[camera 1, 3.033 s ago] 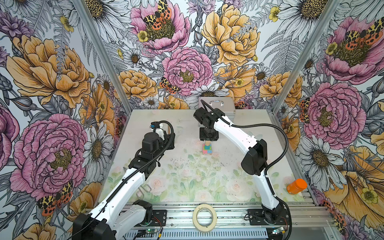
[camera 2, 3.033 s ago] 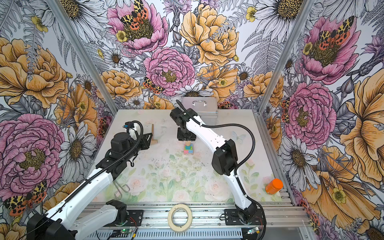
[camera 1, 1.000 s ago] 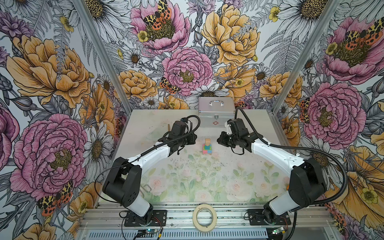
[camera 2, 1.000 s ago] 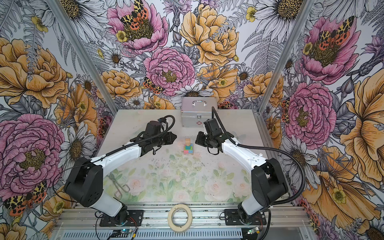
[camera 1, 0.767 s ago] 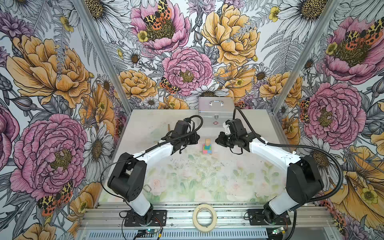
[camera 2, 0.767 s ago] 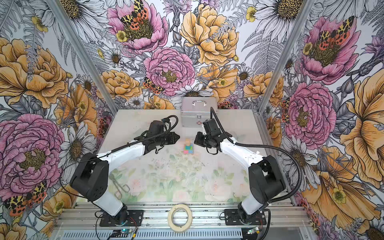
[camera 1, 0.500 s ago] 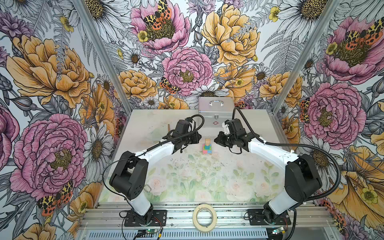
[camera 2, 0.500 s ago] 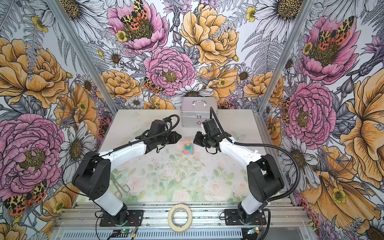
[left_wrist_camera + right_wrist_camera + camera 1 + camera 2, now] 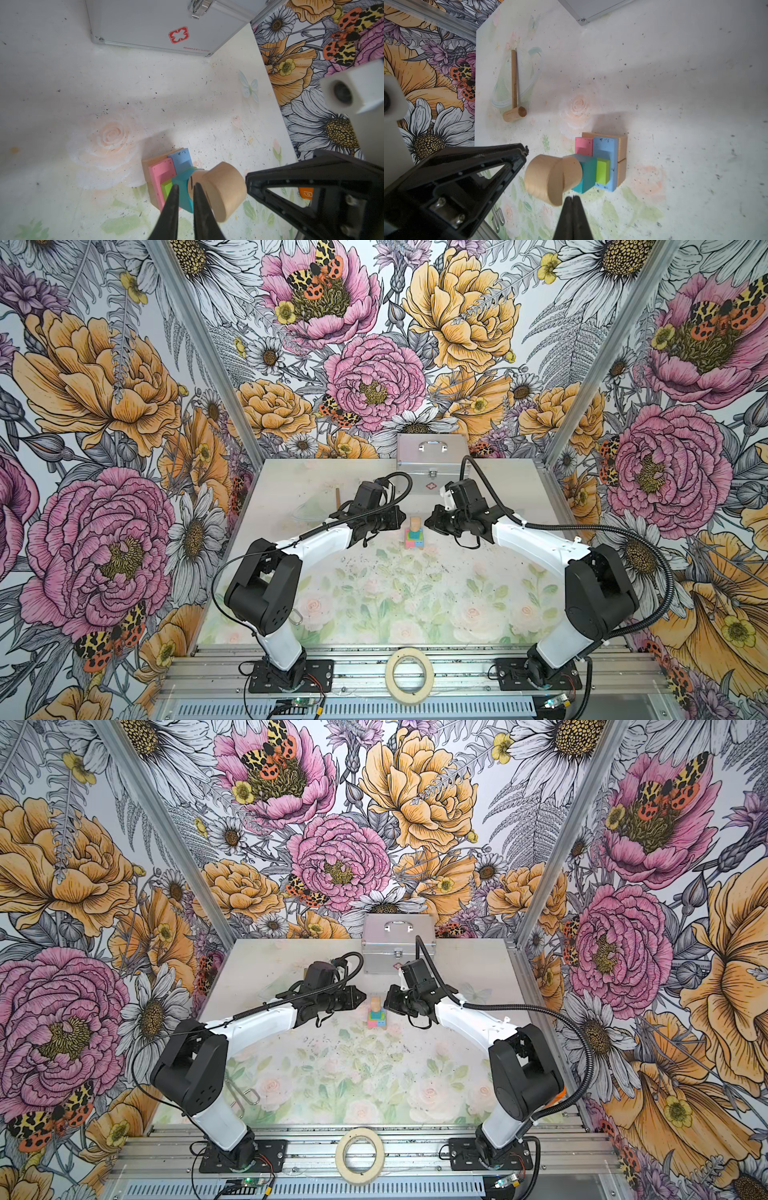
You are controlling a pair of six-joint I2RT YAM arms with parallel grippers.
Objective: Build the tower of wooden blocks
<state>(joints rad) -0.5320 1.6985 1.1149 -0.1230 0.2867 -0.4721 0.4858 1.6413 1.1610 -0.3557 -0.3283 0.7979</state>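
The tower [image 9: 414, 533] [image 9: 376, 1016] of wood blocks stands in the middle of the table. It has tan blocks at the base, then pink, light blue, green and teal blocks, with a tan cylinder [image 9: 220, 187] [image 9: 548, 178] topmost. My left gripper [image 9: 402, 521] [image 9: 185, 187] is close on the tower's left, level with its upper blocks. Its jaws stand a narrow gap apart and nothing is held between them. My right gripper [image 9: 428, 524] [image 9: 572, 197] is close on the tower's right, shut and empty, with its tips just beside the tan cylinder.
A silver case [image 9: 432, 456] [image 9: 158, 22] stands at the back, behind the tower. A wooden mallet [image 9: 513, 83] lies on the printed table top at the back left. A tape roll [image 9: 409, 668] rests on the front rail. A metal clip [image 9: 245, 1098] lies front left.
Both arms have swung in low toward the tower from either side. Over the last second the two grippers crept slightly closer to it. The tower has not moved.
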